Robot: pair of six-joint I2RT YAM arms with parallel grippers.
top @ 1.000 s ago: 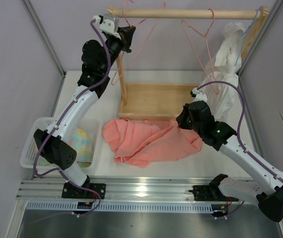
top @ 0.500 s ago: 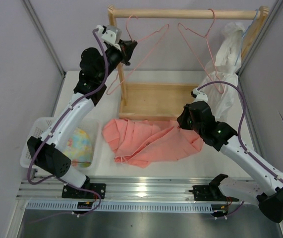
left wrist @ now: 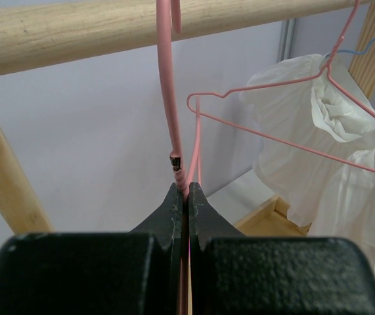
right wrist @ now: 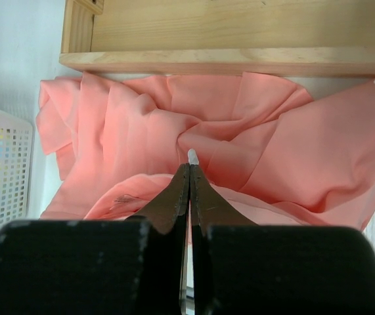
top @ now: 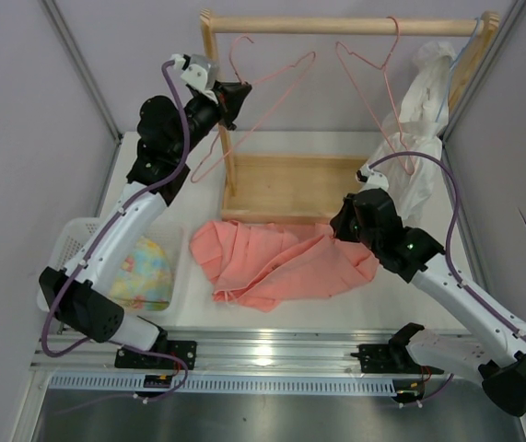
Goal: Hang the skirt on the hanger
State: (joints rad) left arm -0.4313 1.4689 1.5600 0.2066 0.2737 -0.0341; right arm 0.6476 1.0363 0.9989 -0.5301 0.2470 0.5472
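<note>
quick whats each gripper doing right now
left gripper: closed on the hanger, just below its hook.
right gripper: closed, over the skirt; a bit of fabric pinched between its fingers.

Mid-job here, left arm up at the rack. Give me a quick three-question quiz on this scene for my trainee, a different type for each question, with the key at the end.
1. True or false: the left gripper is shut on the hanger.
2. Where does the skirt lie? A) on the table, on the near side of the wooden rack base; B) draped on the hanger; C) lifted clear by the left gripper.
3. Fill in: the garment hanging at the right end of the rod is ____ in colour.
Key: 1 true; 2 A; 3 white.
</note>
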